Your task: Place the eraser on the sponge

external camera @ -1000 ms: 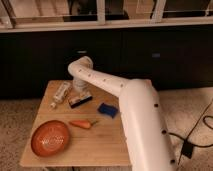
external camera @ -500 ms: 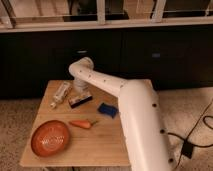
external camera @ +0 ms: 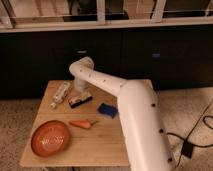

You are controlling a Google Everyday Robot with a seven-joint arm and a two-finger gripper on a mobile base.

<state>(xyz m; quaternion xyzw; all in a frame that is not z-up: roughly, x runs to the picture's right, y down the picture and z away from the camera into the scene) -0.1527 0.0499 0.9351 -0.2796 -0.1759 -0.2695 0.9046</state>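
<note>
No visible shift since before: tool [external camera: 81, 94] down at the eraser [external camera: 80, 101] (grip state unclear), sponge [external camera: 107, 109] near but apart.

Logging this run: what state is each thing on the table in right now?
pincer: down over the eraser, back left of the table.
eraser: flat on the table, not on the sponge.
sponge: flat, nothing on it.
bottle: lying on its side.
carrot: lying flat.
bowl: upright, empty.
</note>
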